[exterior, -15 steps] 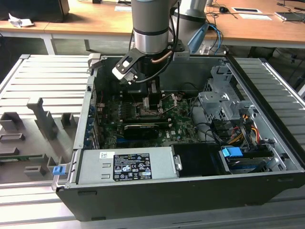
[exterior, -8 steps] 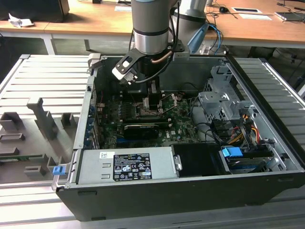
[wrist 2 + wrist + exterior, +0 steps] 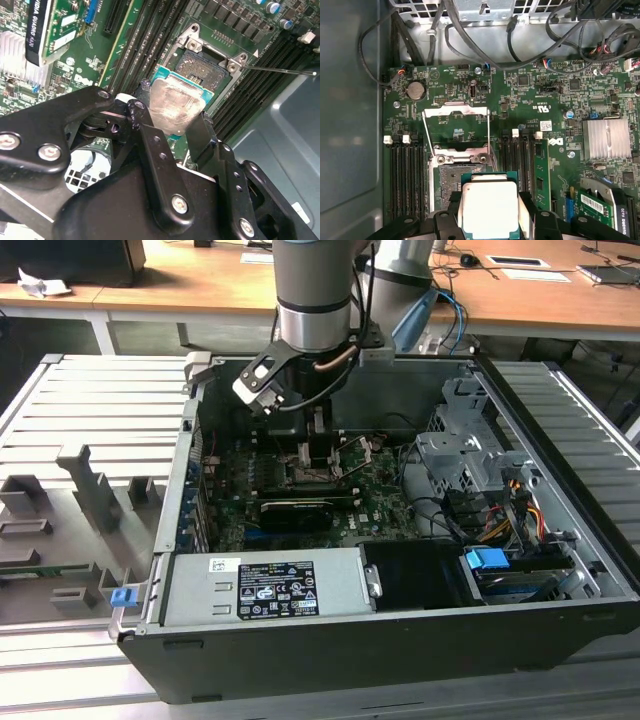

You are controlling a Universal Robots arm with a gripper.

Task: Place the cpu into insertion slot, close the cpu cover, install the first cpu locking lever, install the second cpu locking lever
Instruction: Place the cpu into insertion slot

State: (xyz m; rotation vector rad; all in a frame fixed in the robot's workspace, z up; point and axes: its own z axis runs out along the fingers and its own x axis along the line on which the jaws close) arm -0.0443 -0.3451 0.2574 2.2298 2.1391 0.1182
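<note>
Wooden desks (image 3: 200,290) cross the top of the exterior view; a ribbed grey table (image 3: 90,390) carries the open case (image 3: 400,640). Inside it, the gripper (image 3: 173,112) pinches the cpu (image 3: 172,100) by its edges, close over the slot (image 3: 202,67).

Soft, even room light falls from above in the exterior view; the ridged table (image 3: 90,400) looks pale and bright; the computer case (image 3: 400,660) is dark outside and shadowed within; in the second wrist view the chip (image 3: 172,107) carries whitish glare; in the first wrist view the circuit board (image 3: 530,100) is evenly lit; its heat sink (image 3: 606,138) gleams.
</note>
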